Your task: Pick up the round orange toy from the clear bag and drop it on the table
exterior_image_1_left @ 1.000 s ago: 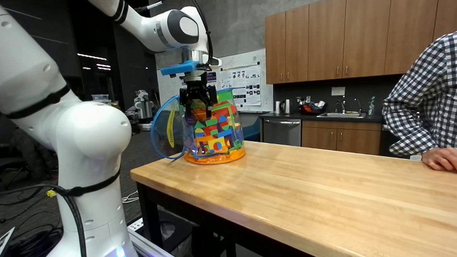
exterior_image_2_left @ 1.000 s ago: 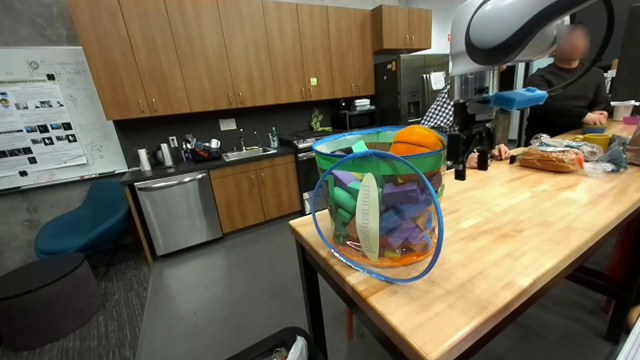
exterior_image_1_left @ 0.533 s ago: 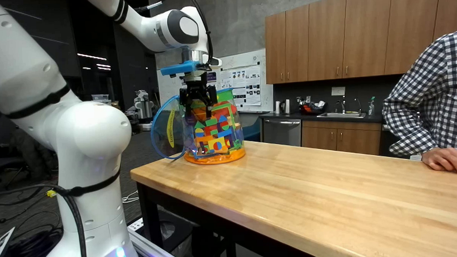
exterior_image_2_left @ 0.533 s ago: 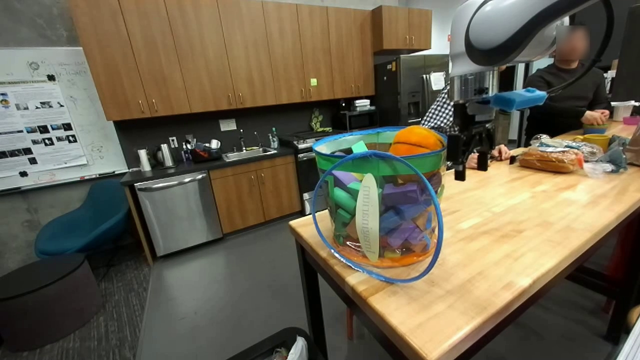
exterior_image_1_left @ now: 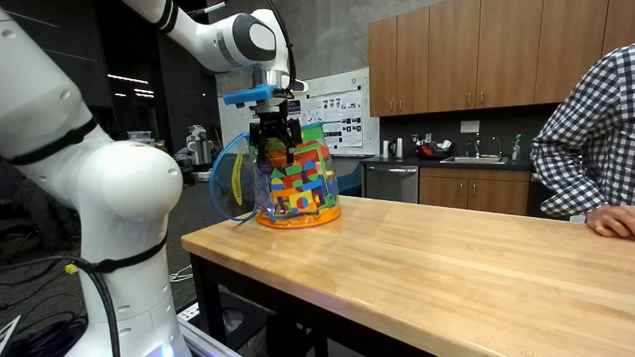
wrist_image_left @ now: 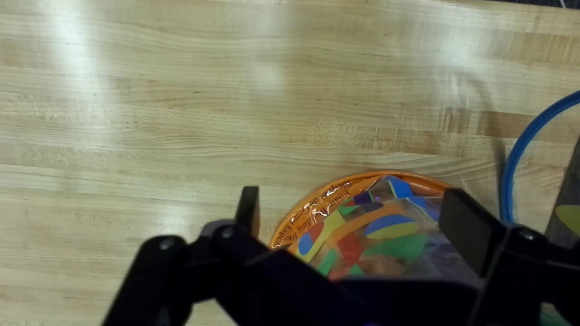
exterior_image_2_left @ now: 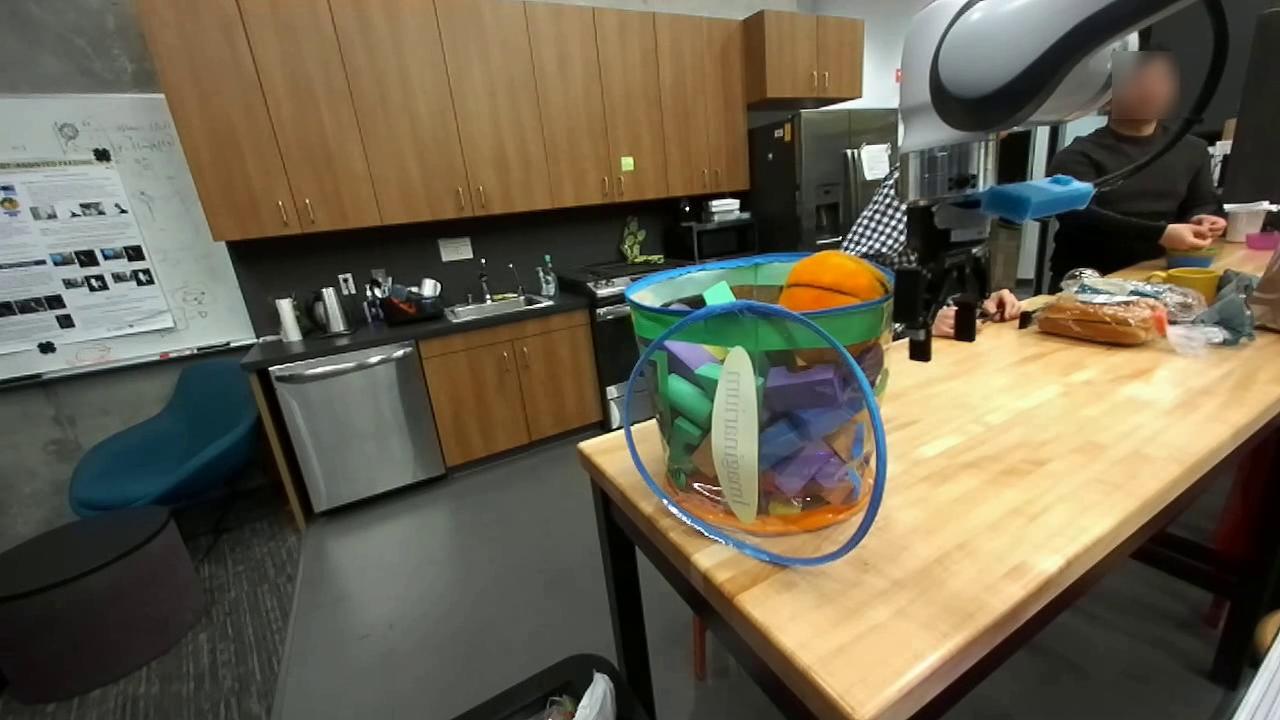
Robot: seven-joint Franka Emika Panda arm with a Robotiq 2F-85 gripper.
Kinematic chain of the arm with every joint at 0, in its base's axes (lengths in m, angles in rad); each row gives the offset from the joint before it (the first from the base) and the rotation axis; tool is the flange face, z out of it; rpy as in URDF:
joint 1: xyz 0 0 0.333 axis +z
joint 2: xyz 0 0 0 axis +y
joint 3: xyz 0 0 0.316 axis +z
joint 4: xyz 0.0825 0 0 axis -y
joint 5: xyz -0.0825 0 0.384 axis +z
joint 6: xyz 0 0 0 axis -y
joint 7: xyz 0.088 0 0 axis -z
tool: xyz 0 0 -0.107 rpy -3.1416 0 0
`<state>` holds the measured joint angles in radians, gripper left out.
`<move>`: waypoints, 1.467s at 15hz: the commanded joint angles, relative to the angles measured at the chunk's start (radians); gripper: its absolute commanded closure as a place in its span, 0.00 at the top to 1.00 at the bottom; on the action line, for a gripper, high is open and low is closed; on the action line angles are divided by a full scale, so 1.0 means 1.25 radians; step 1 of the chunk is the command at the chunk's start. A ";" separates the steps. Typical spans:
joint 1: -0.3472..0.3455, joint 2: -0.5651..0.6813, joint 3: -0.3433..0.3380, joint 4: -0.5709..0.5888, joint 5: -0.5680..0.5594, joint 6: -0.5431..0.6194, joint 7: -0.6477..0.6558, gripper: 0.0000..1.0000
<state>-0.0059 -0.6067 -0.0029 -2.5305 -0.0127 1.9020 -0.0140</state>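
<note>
Fingers (wrist_image_left: 469, 231), black and square-tipped, stand wide apart on my black gripper (exterior_image_2_left: 943, 336). Just beside them stands the see-through plastic tub-shaped bag (exterior_image_1_left: 298, 220), banded green at the top and orange at the base, crowded with many-coloured blocks (exterior_image_2_left: 805, 388). Inside its mouth sits the round orange toy (exterior_image_2_left: 833, 281), a ball scored with dark curved seams, showing over the rim on the side nearer me. A blue-hooped see-through flap (exterior_image_1_left: 227, 176) tilts out from the bag's side, near the edge of the light-brown wooden butcher-block tabletop (exterior_image_1_left: 431, 264). Set against half a second ago, I am in the same spot with the same gap, and bag and toy have kept their places; farther off, a person in a dark sweater (exterior_image_2_left: 1130, 212) has shifted hands slightly.
</note>
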 commanded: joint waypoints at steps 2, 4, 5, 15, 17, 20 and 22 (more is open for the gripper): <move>0.001 -0.002 0.000 0.003 -0.003 -0.014 -0.001 1.00; 0.010 -0.017 0.017 0.056 -0.001 -0.099 0.012 1.00; 0.010 -0.027 0.019 0.068 -0.005 -0.136 0.009 1.00; 0.012 -0.077 0.028 0.148 -0.012 -0.236 0.004 1.00; 0.011 -0.068 0.027 0.147 -0.012 -0.236 0.004 1.00; 0.011 -0.065 0.027 0.147 -0.012 -0.236 0.003 1.00; 0.011 -0.065 0.027 0.147 -0.012 -0.236 0.003 1.00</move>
<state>-0.0007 -0.6890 0.0367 -2.3494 -0.0236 1.6101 -0.0142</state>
